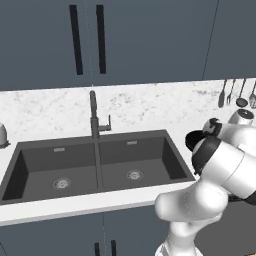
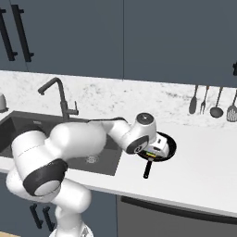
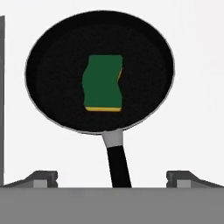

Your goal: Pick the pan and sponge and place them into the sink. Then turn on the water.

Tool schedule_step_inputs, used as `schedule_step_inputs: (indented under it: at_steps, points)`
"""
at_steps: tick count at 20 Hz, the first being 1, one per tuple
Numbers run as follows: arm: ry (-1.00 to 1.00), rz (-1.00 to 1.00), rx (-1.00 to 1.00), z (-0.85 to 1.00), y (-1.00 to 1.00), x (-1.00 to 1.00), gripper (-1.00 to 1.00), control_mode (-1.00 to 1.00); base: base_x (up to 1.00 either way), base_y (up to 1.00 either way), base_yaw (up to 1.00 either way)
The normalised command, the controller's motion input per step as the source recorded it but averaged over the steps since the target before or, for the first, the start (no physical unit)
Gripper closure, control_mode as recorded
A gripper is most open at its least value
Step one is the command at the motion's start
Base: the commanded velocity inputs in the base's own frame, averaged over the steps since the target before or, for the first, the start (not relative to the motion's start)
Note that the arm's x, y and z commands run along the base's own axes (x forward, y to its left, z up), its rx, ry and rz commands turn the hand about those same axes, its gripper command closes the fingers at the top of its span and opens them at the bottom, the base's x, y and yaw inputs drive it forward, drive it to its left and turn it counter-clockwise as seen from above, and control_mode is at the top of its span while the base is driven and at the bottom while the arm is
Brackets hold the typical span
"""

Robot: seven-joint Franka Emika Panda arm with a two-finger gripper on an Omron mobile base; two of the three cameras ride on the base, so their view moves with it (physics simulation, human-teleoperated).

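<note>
Hovering above the round black frying pan on the white counter right of the dark grey double-basin sink, the gripper stands released, straddling the thin handle. Lifted there, the pan could tip, spilling the green-and-yellow sponge.

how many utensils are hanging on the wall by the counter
4, in a row on the backsplash right of the pan: utensils. More may hang beyond the frame edge.
</note>
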Motion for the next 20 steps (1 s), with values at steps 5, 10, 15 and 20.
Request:
schedule_step_inputs:
  at_steps: [5,10,15,20]
  points:
    - [0.05,0.00,-0.20,0.19,0.04,-0.26,-1.00,-1.00,0.00,0.00,0.00]
    - [0.06,0.00,-0.05,0.04,0.02,-0.28,-1.00,-1.00,0.00,0.00,0.00]
    - [0.10,0.00,0.00,0.00,0.10,-0.10,-1.00,-1.00,0.00,0.00,0.00]
    - [0.17,0.00,0.00,0.00,0.00,-0.18,-1.00,-1.00,0.00,0.00,0.00]
